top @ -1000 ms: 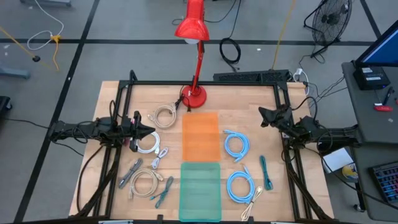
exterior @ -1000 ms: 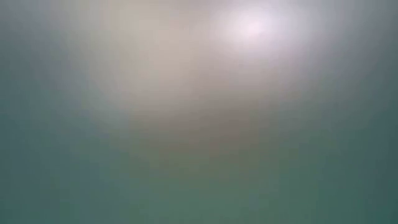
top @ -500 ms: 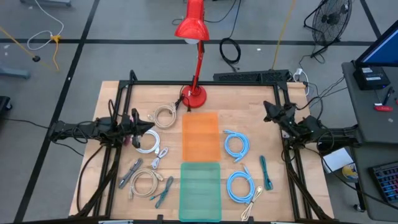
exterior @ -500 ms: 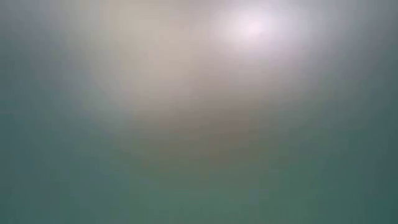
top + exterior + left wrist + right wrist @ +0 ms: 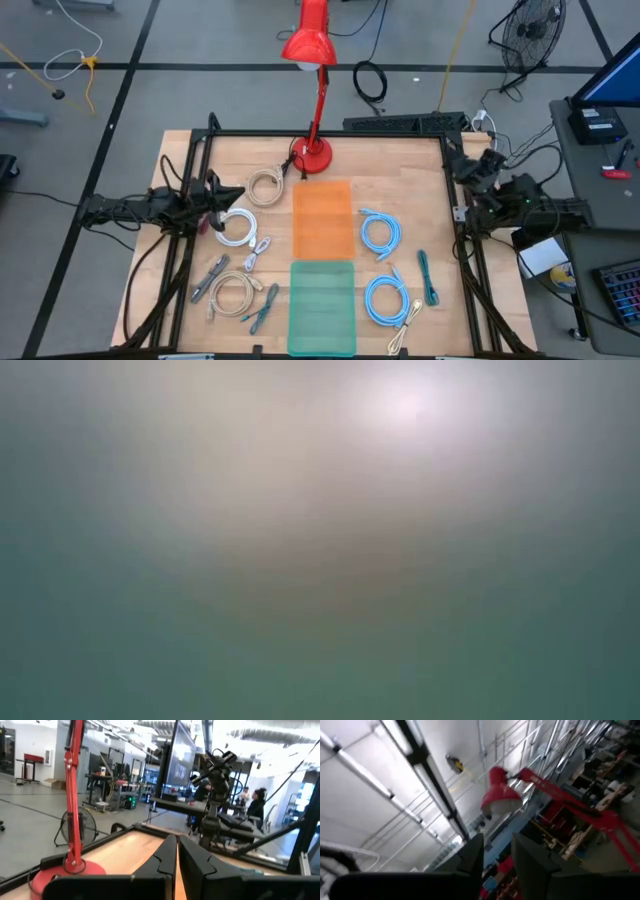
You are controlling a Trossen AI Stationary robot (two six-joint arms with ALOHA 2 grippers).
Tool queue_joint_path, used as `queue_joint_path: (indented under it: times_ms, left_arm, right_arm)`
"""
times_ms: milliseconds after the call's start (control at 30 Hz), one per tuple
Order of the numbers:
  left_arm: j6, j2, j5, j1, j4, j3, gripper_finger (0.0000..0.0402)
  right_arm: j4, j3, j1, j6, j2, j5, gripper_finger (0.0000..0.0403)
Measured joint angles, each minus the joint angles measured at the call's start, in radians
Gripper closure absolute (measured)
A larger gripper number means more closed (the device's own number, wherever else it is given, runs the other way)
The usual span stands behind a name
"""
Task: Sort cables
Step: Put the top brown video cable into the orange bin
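Grey workshop floor surrounds a pale wooden worktop (image 5: 400, 195) where the cables lie in two groups. On the left side sit a beige coil (image 5: 265, 187), a white coil (image 5: 236, 229), a second beige coil (image 5: 233, 293) and short grey bundles (image 5: 209, 277). On the right side lie two light-blue coils (image 5: 379, 232) (image 5: 386, 300) and a green bundle (image 5: 427, 275). Between the groups rest an orange mat (image 5: 322, 217) and a green mat (image 5: 322, 305). The left claw (image 5: 232, 194) hovers clenched and empty beside the white coil. The right claw (image 5: 470, 165) is raised at the worktop's right edge, tilted upward, fingers parted, grasping nothing. A red lamp (image 5: 312, 45) stands at the back.
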Motion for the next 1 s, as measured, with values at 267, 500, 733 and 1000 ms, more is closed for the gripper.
queue_joint_path:
  times_ms: [267, 500, 733, 1000]
  left_arm:
    - [-0.183, 0.000, -0.109, 0.000, 0.187, 0.000, 0.0382]
    - [-0.729, 0.000, -0.330, 0.001, 0.420, 0.000, 0.0382]
    - [-0.706, 0.000, -0.333, 0.008, 0.413, 0.001, 0.0382]
    - [-0.800, 0.001, -0.210, 0.086, 0.306, 0.095, 0.0382]
  right_arm:
    - [0.099, 0.224, 0.000, 0.047, 0.388, -0.024, 0.0223]
    - [0.224, 0.306, -0.011, 0.053, 0.587, -0.088, 0.0210]
    - [0.224, 0.314, -0.065, 0.109, 0.609, -0.202, 0.0221]
    - [0.161, 0.315, -0.094, 0.107, 0.603, -0.207, 0.0222]
